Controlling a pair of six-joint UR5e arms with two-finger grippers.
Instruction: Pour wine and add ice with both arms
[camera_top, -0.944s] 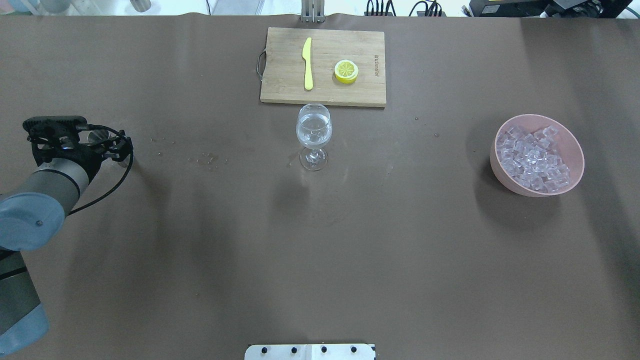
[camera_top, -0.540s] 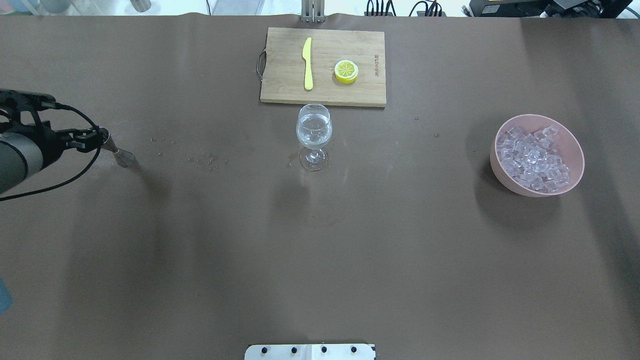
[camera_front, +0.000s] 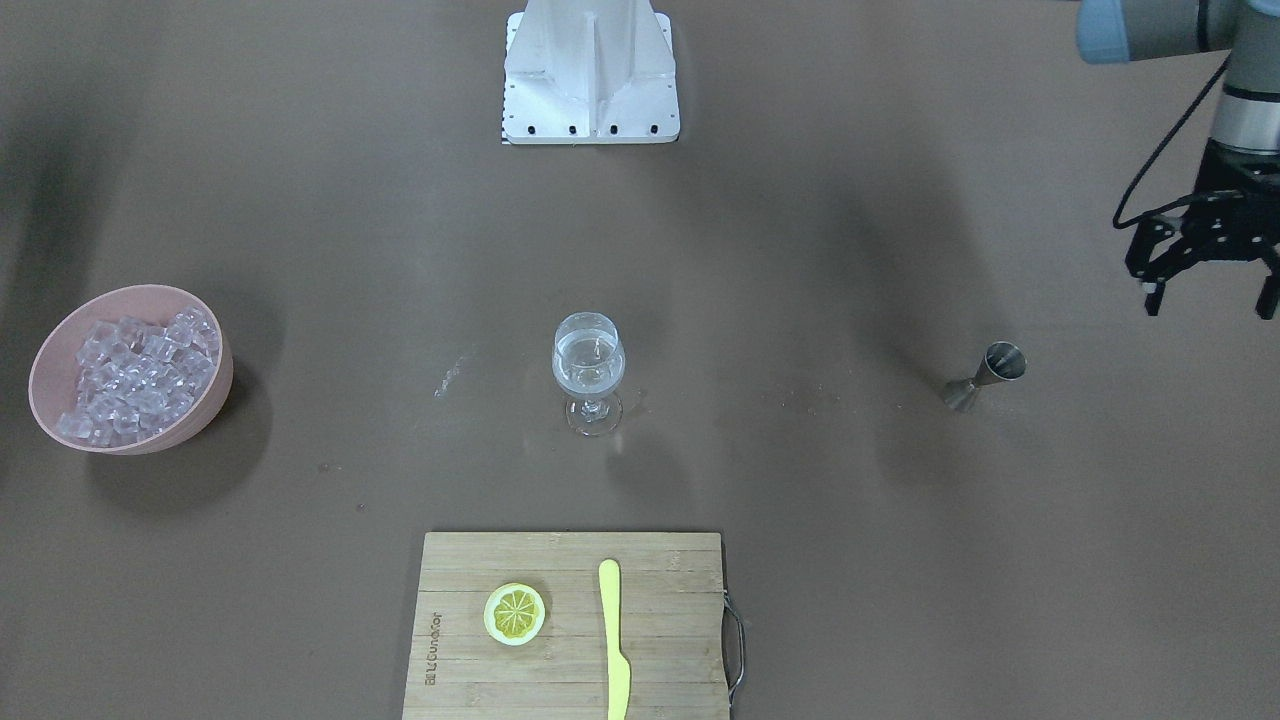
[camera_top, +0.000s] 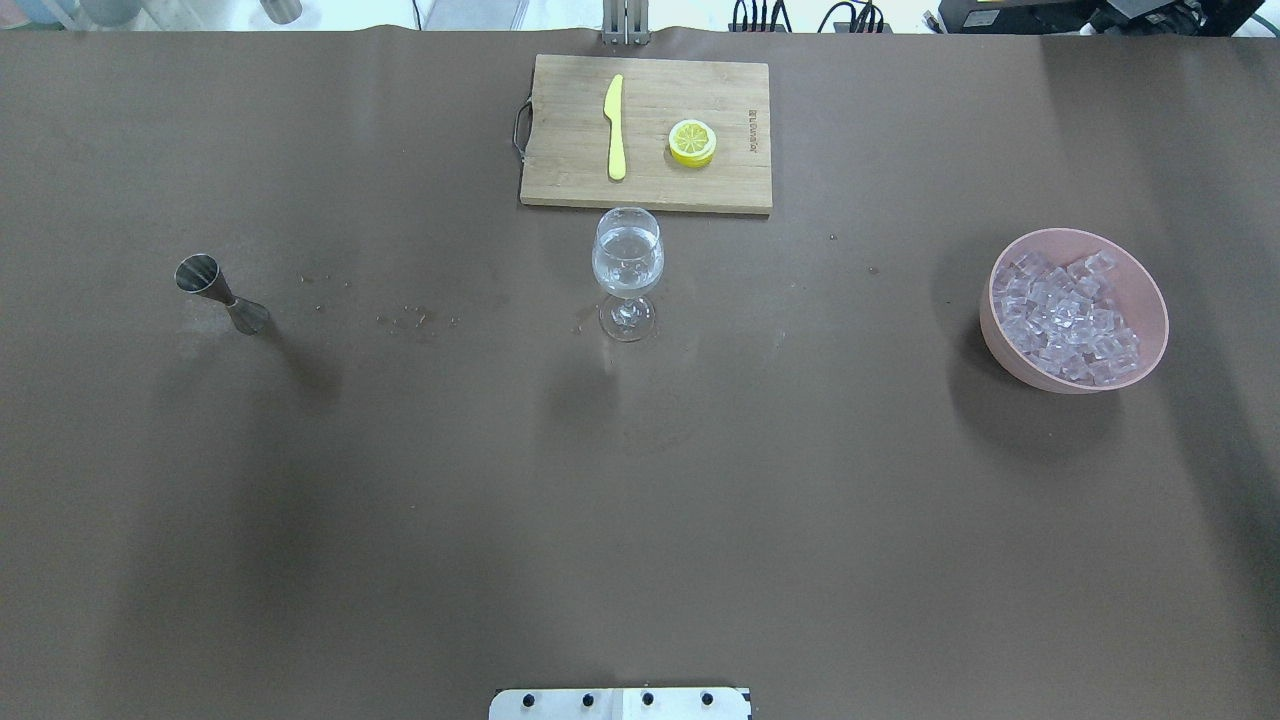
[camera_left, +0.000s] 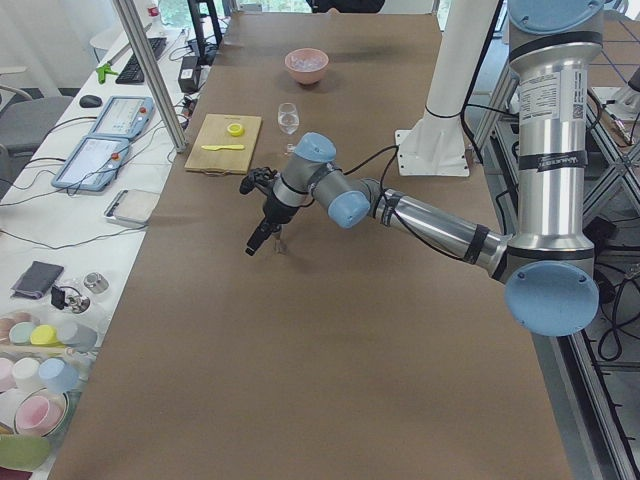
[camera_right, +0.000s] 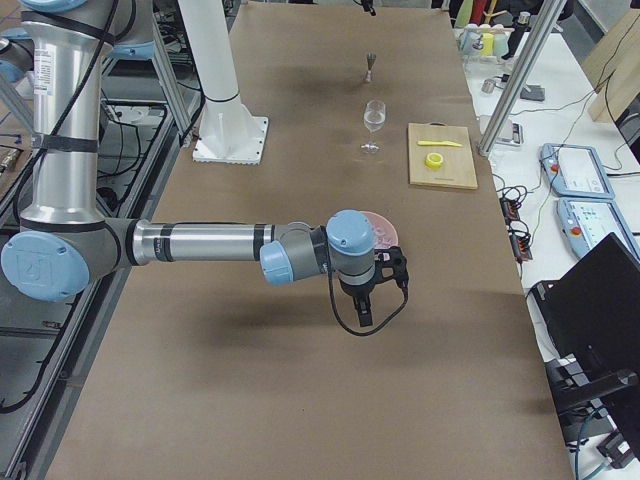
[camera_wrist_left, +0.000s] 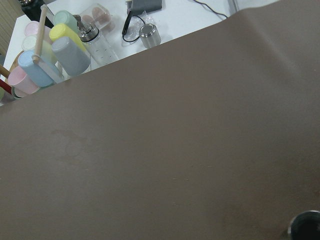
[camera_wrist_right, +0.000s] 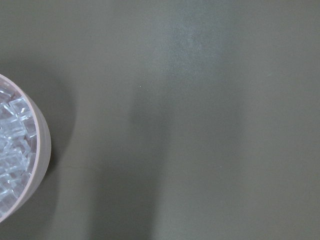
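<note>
The wine glass (camera_top: 628, 262) stands mid-table just in front of the cutting board, with a little clear wine (camera_front: 588, 362) in its bowl. The ice (camera_top: 1068, 318) is heaped in a pink bowl (camera_top: 1000, 340) at the right. A steel jigger (camera_top: 220, 293) stands alone at the left. My left gripper (camera_front: 1210, 303) is open and empty, raised above the table to the robot's side of the jigger (camera_front: 985, 377). It is outside the overhead view. My right gripper (camera_right: 365, 305) shows only in the exterior right view, beside the bowl; it is empty, but I cannot tell whether it is open.
A wooden cutting board (camera_top: 560, 160) at the far middle carries a yellow knife (camera_top: 614, 128) and a lemon slice (camera_top: 692, 142). The white pedestal (camera_front: 590, 75) stands at the robot's side. Cups and bottles (camera_wrist_left: 55, 47) stand beyond the table's far edge, toward the left.
My left gripper let go of the jigger and drew back to the left, out of the overhead view. The jigger now stands free on the table.
</note>
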